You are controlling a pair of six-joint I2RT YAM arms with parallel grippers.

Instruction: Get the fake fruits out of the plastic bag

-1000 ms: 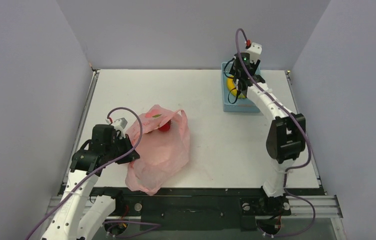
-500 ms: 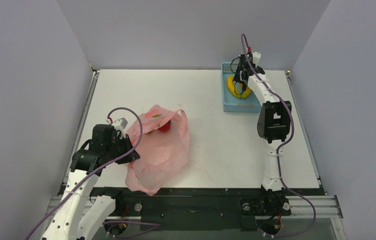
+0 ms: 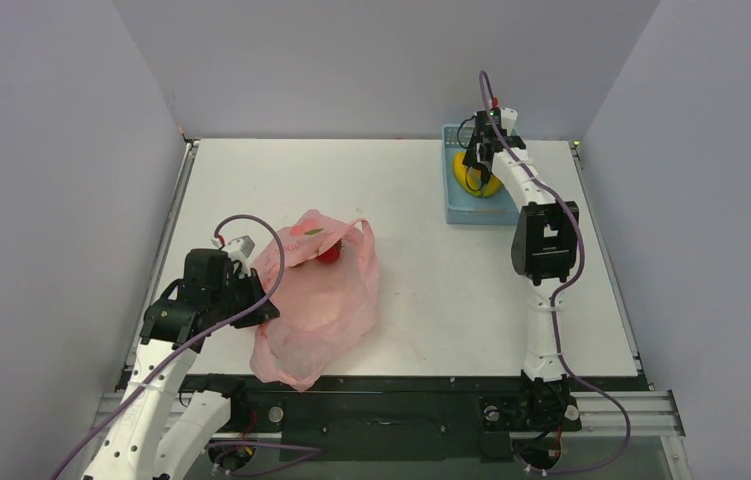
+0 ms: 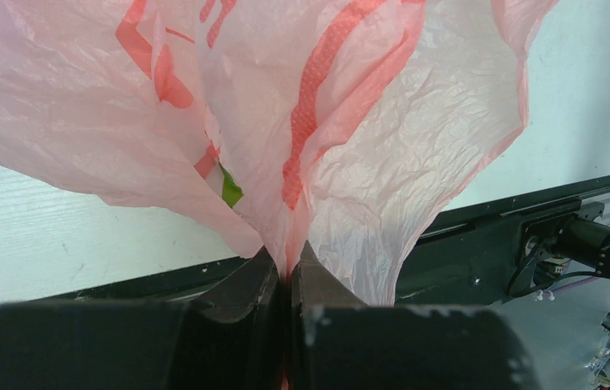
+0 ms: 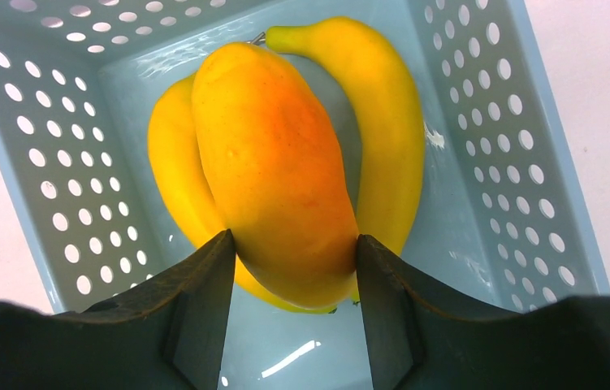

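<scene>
The right gripper point(image 5: 293, 244) is down inside the basket point(image 5: 58, 162), its two fingers pressed against either side of the mango point(image 5: 273, 154), so it is grasping the fruit. The mango lies lengthwise over two bananas point(image 5: 382, 122) on the basket floor, one showing along each of its flanks.

The bag point(image 4: 382, 146) lies crumpled on the table point(image 3: 421, 280), well apart from the basket, to its left and nearer the arm bases. The left gripper point(image 4: 289, 264) is clenched on a gathered fold at the bag's edge farthest from the basket (the film fans out upward from the closed fingers). An apple point(image 3: 328, 255) sits at the bag's mouth, on the end towards the basket.
</scene>
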